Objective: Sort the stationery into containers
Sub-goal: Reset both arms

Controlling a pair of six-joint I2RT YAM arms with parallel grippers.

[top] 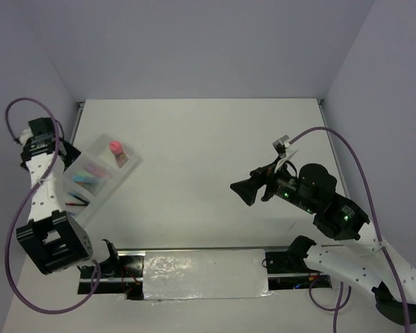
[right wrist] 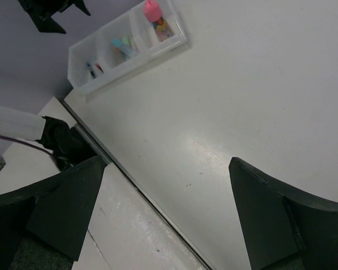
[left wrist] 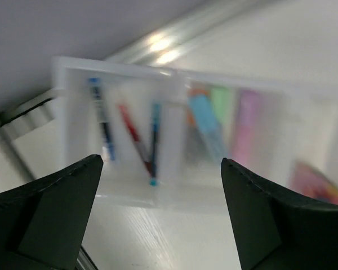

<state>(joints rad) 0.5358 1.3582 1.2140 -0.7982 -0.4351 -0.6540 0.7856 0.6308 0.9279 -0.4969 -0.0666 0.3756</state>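
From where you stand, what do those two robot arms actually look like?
They are built alike. The left arm and right arm have white links speckled with small dark dots, joined by chunky black housings. A looping purple cable trails from each. Small green lights glow on the right arm. The left gripper and right gripper are each two blunt black wedges.
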